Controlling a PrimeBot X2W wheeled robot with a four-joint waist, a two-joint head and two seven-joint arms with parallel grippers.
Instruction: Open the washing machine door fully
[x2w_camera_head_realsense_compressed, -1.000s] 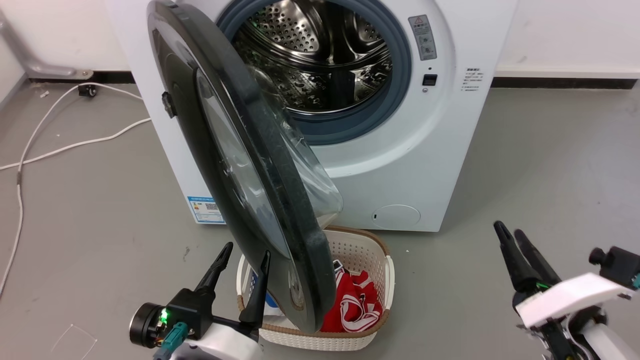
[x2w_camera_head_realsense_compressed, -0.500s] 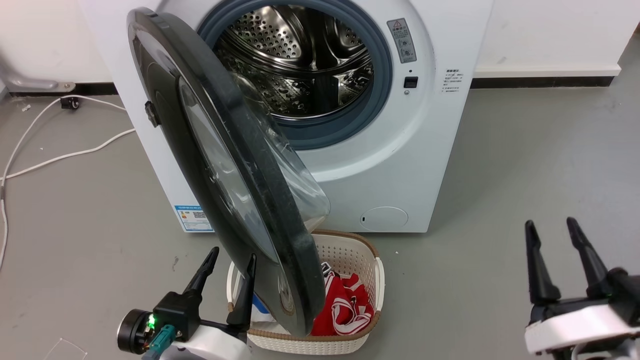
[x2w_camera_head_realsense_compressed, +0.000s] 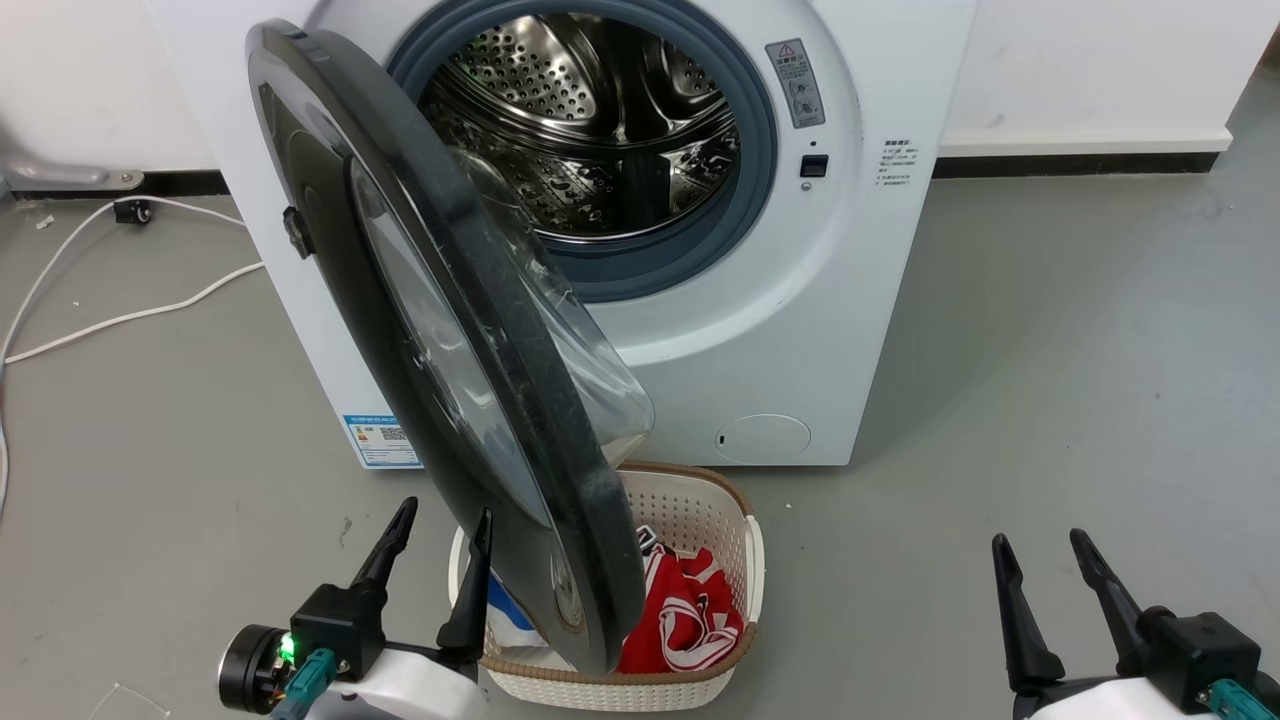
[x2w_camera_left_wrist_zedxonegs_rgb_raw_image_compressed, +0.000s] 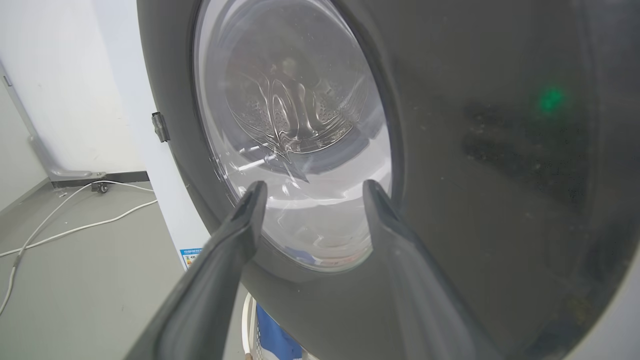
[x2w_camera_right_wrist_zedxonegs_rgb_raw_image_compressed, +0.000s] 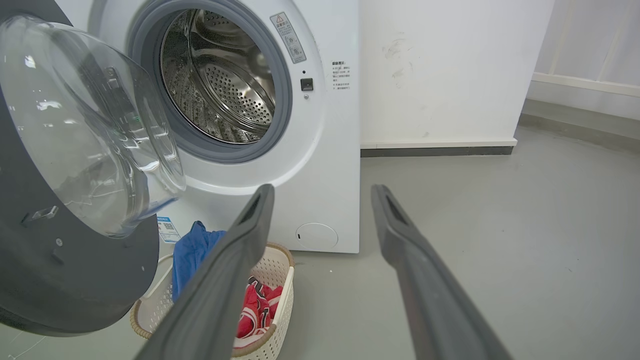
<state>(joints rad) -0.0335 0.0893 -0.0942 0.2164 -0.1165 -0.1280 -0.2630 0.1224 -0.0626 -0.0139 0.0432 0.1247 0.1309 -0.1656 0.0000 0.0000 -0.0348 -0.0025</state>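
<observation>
The washing machine door (x2w_camera_head_realsense_compressed: 450, 330), round, glossy black with a bulging glass bowl, stands about half open. It is hinged on the left of the white washing machine (x2w_camera_head_realsense_compressed: 800, 330), and the steel drum is exposed. My left gripper (x2w_camera_head_realsense_compressed: 446, 508) is open, low in front of the door's outer face, with nothing between its fingers. In the left wrist view the door (x2w_camera_left_wrist_zedxonegs_rgb_raw_image_compressed: 475, 175) is very close ahead of the left gripper (x2w_camera_left_wrist_zedxonegs_rgb_raw_image_compressed: 315, 185); whether they touch is unclear. My right gripper (x2w_camera_head_realsense_compressed: 1038, 538) is open and empty, far right of the door. The right wrist view shows the right gripper (x2w_camera_right_wrist_zedxonegs_rgb_raw_image_compressed: 324, 187), the door's inner side (x2w_camera_right_wrist_zedxonegs_rgb_raw_image_compressed: 75, 280) and the machine (x2w_camera_right_wrist_zedxonegs_rgb_raw_image_compressed: 330, 165).
A white laundry basket (x2w_camera_head_realsense_compressed: 690, 505) holding red clothing (x2w_camera_head_realsense_compressed: 690, 610) sits on the floor under the door's lower edge. The basket (x2w_camera_right_wrist_zedxonegs_rgb_raw_image_compressed: 280, 255) also holds a blue garment (x2w_camera_right_wrist_zedxonegs_rgb_raw_image_compressed: 192, 250). A white cable (x2w_camera_head_realsense_compressed: 120, 320) lies on the grey floor at left.
The camera has shifted a little. My right gripper has turned so its spread fingers face up. The left gripper sits slightly lower. The door's angle looks the same.
</observation>
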